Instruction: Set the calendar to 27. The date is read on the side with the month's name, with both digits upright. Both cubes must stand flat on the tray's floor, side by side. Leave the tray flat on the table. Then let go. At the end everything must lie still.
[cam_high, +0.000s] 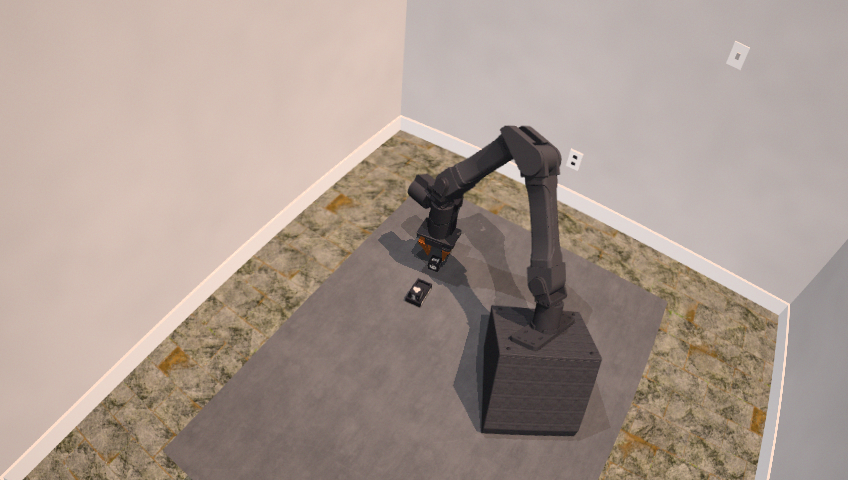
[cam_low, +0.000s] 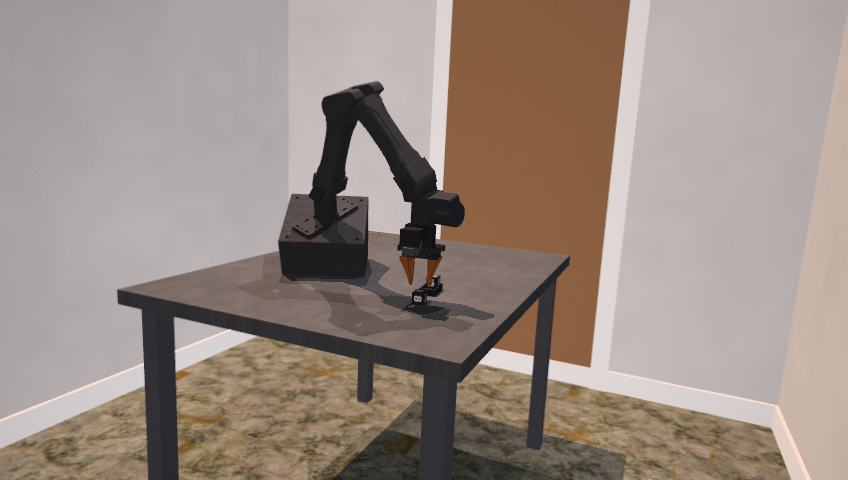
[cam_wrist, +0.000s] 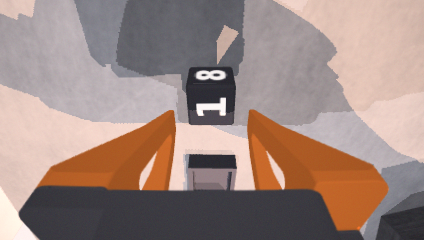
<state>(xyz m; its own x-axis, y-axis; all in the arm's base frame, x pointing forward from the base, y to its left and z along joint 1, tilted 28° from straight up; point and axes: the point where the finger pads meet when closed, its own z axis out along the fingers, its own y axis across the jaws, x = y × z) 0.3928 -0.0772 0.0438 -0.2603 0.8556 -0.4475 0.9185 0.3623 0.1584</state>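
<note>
Parted jaws (cam_high: 433, 249) (cam_low: 420, 285) (nothing grasped) near a black cube (cam_high: 435, 262) (cam_low: 418, 297) (cam_wrist: 211, 96), white "8" and "1" legible.

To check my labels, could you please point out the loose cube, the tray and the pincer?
Loose cube (cam_wrist: 211, 96): wrist view, side facing the camera.
Tray (cam_wrist: 212, 161): wrist view, end wall.
Pincer (cam_low: 420, 285): exterior view, between the fingertips.
</note>
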